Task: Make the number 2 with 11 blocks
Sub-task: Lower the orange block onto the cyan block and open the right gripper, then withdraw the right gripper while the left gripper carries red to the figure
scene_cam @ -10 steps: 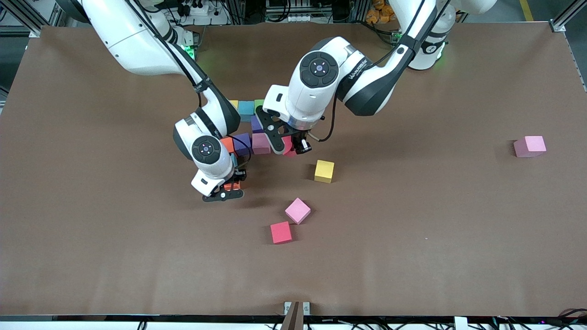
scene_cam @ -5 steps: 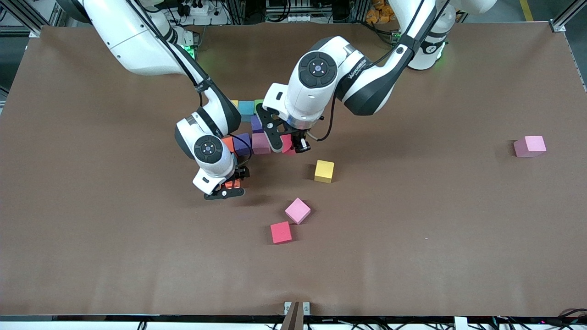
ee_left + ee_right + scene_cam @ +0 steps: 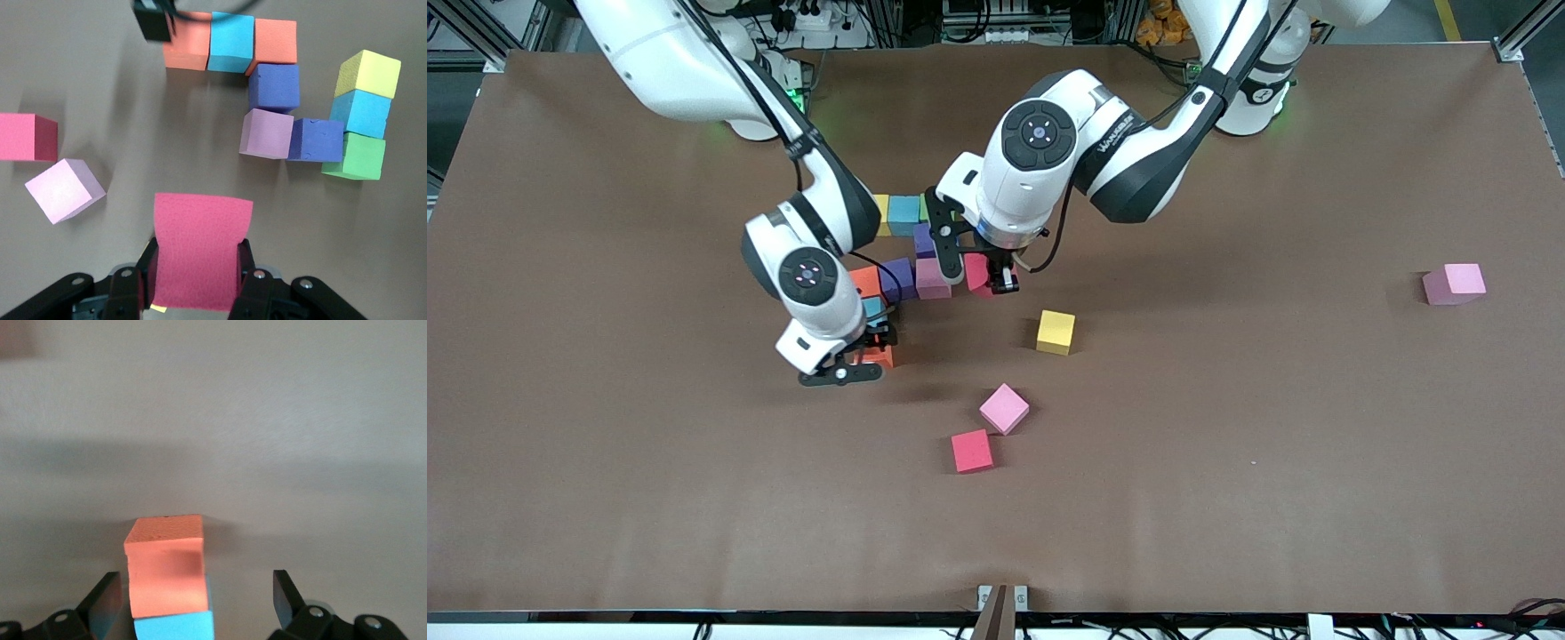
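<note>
While the left tool (image 3: 197, 283) pinches a half-hidden red block (image 3: 200, 257), the right tool (image 3: 197, 600) gapes.

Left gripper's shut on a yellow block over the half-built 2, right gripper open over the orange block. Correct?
Not quite. The block in the left gripper is red, not yellow; the left wrist view shows it clamped between the fingers. The rest holds: it hangs over the part-built number 2, and the right gripper is open over the orange block.

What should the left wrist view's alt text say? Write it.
The left gripper grips a red block over the table. On it lie nine placed blocks of the unfinished number 2, plus a loose pink block and a second red block.
</note>
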You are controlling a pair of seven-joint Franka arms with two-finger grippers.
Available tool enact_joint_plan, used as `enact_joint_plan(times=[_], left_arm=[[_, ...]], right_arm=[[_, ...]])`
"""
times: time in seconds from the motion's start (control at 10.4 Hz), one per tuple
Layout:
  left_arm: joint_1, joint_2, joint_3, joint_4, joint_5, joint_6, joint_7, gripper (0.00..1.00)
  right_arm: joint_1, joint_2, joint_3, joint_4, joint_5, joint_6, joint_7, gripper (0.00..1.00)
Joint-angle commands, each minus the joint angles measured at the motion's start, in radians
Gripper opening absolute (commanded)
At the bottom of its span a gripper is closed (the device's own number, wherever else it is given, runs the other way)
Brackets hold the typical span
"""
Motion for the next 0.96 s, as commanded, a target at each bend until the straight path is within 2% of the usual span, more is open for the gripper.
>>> enact_joint_plan(times=[0.0, 0.19, 0.38, 0.58, 0.67, 0.86], left_arm=[[0.003, -0.007, -0.004, -0.016, 0.012, 0.005, 0.072, 0.04], [0.006, 0.019, -0.005, -0.012, 0.009, 0.045, 0.116, 0.04], [0.003, 0.068, -0.004, -0.012, 0.008, 0.160, 0.141, 0.03], [-0.017, 0.120, -0.005, -0.007, 0.006, 0.298, 0.143, 0.02], [-0.043, 0.149, -0.005, -0.004, 0.006, 0.387, 0.141, 0.02], [-0.071, 0.204, -0.007, -0.001, 0.006, 0.543, 0.138, 0.02]], right_arm=[[-0.084, -0.078, 0.010, -0.019, 0.013, -0.019, 0.009, 1.00], [-0.182, -0.110, 0.009, -0.020, 0.016, -0.028, 0.003, 1.00], [-0.287, -0.150, 0.006, -0.016, 0.018, -0.084, -0.031, 1.00], [-0.356, -0.196, -0.005, -0.017, 0.033, -0.141, -0.199, 1.00], [-0.367, -0.230, -0.035, -0.019, 0.082, -0.179, -0.279, 1.00], [-0.347, -0.305, -0.147, -0.023, 0.194, -0.256, -0.442, 1.00]])
